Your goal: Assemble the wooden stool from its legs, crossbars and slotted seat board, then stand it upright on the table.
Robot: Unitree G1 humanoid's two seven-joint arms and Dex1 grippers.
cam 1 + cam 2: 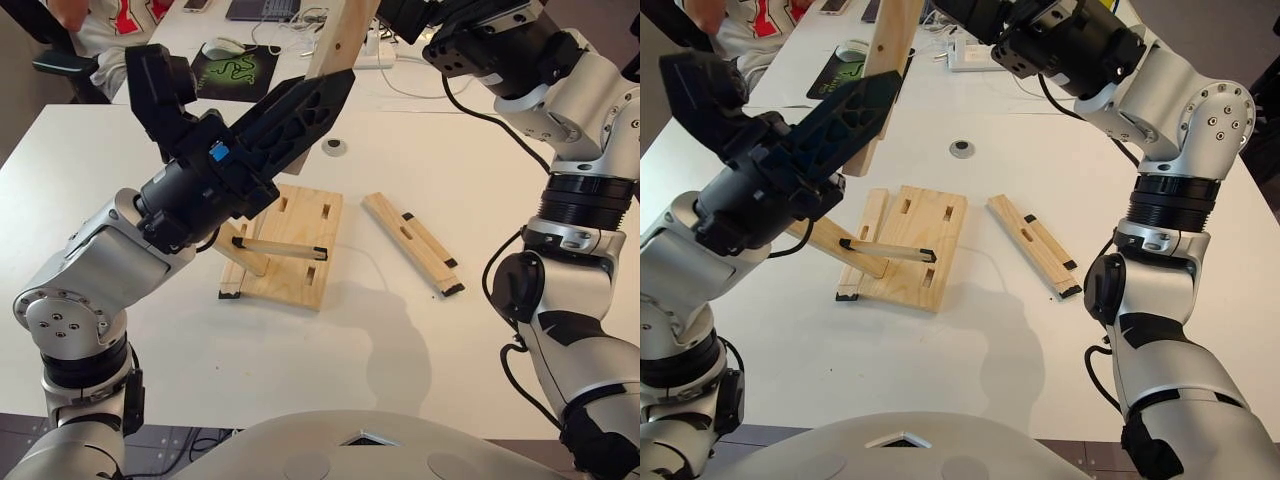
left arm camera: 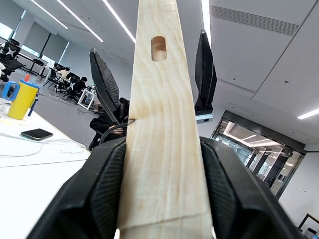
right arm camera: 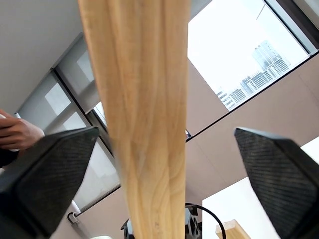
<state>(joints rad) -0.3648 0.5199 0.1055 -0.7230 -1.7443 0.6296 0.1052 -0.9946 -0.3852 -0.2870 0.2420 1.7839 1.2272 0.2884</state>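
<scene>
- Left gripper [image 2: 153, 47] is raised high above the table [image 1: 440, 380], its two black fingers [image 2: 105, 74] clamped on the side edges of a wooden leg [image 1: 342, 35]. The leg runs up and away from it, tilted, with a drilled hole near the far end.
- Right gripper [image 3: 167, 132] sits at the upper end of the same leg, over the table's far edge. Its fingers are spread wide, with daylight on both sides of the wood — not touching it.
- Seat board [image 1: 300, 235] lies flat on the white table, below the raised left arm and well back from the near edge, slots facing up.
- One thin crossbar [image 1: 282, 248] with black tips slants across the board's near half.
- A second leg [image 1: 872, 210] lies along the board's left edge, touching it, its black-capped end pointing toward the near edge.
- A slotted bar and a thin crossbar lie side by side to the right of the board, with a strip of bare table between them and the board.
- Bare tabletop stretches from the board to the near edge — and again to the right of the two bars, as far as the right arm.
- Beyond the board, a round grommet [image 1: 333, 147] sits in the table surface.
</scene>
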